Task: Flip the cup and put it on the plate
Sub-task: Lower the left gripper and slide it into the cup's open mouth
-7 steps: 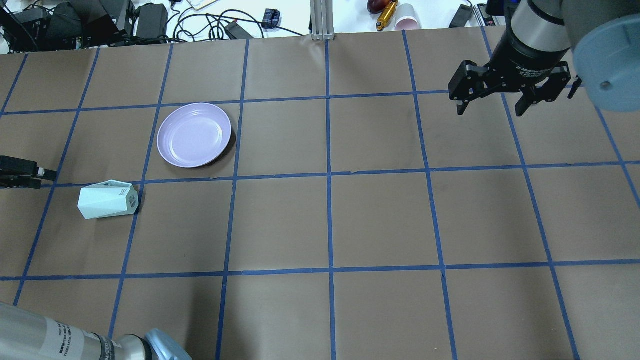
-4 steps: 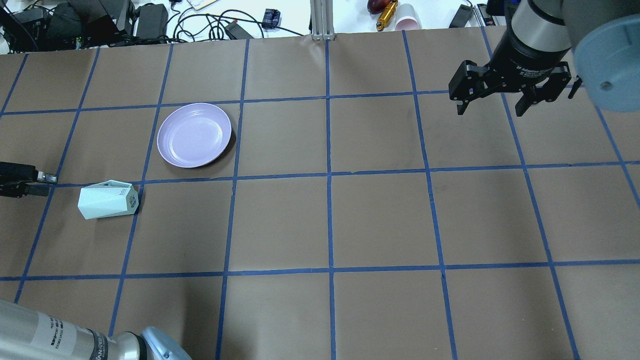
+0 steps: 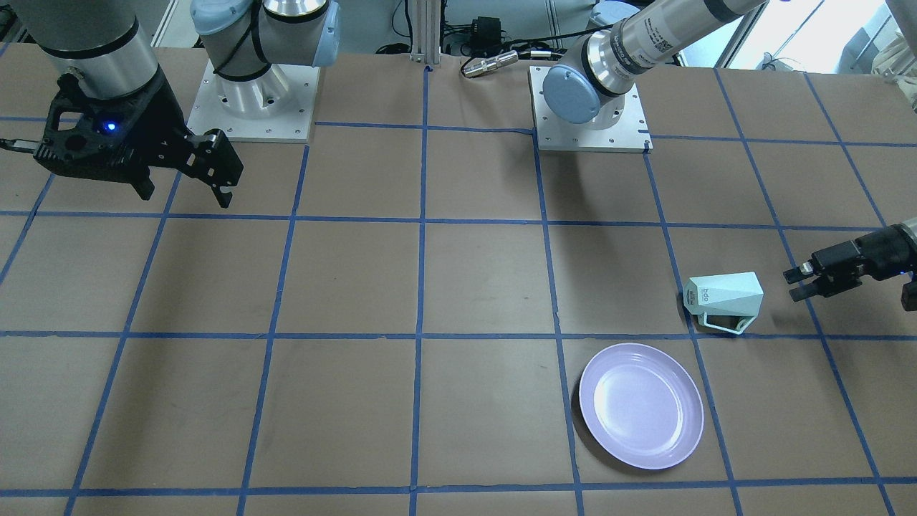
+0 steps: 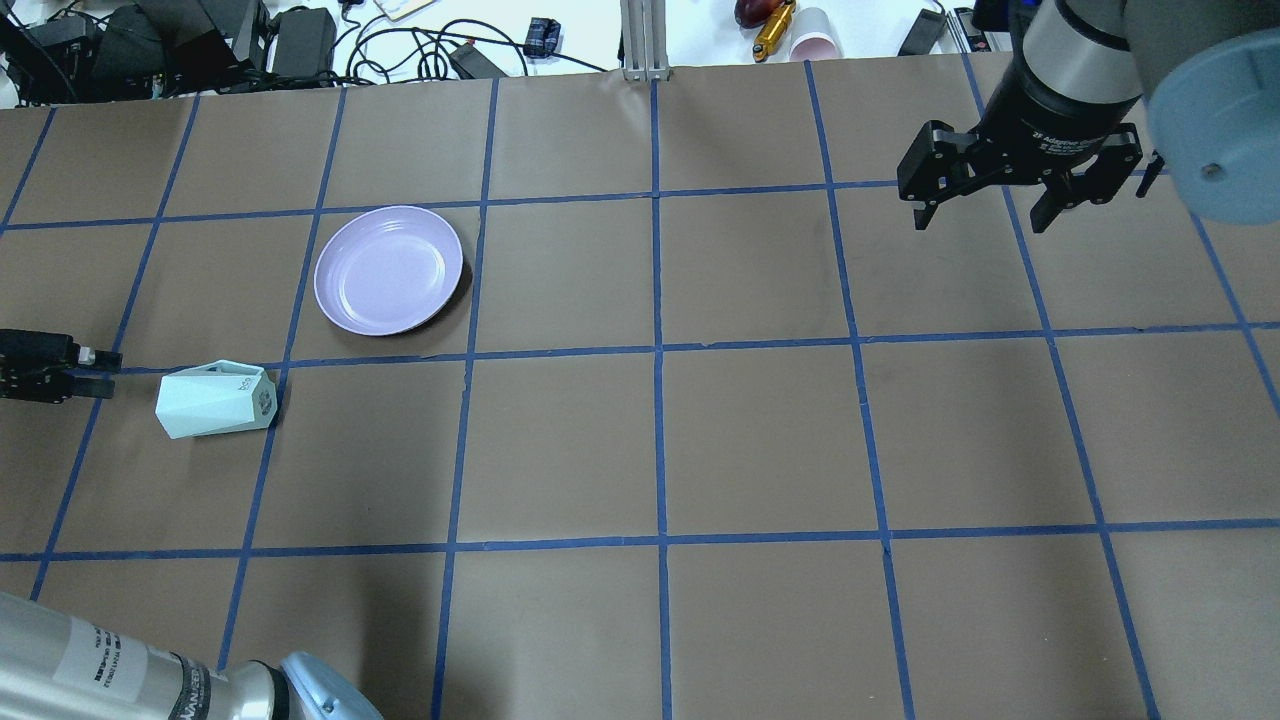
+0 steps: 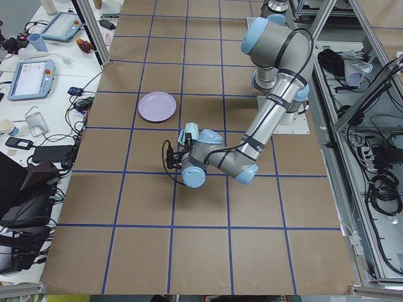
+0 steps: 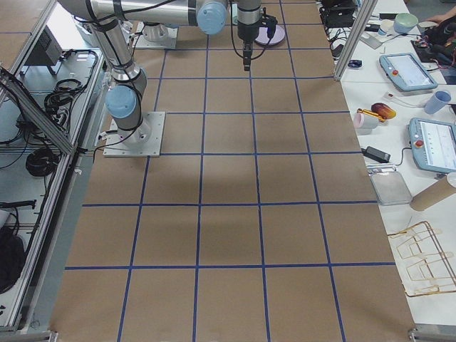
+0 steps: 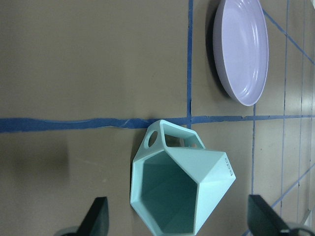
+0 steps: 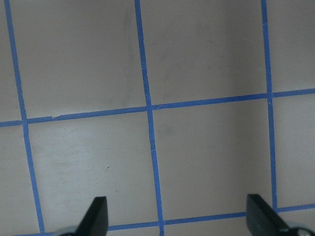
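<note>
Cup [image 3: 723, 292] lies on its side (mouth toward left hand [image 3: 794, 284], fingers spread) near plate [image 3: 640, 405].

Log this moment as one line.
phase: pre-grasp | cup: on its side, off plate | left tool: open, facing cup mouth, no contact | right tool: open, empty, far from cup

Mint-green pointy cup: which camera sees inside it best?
Left wrist view: the pale mint-green faceted cup lies mouth toward it, teal inside showing. Overhead and front views show only its outside; the left side view mostly hides it.
</note>
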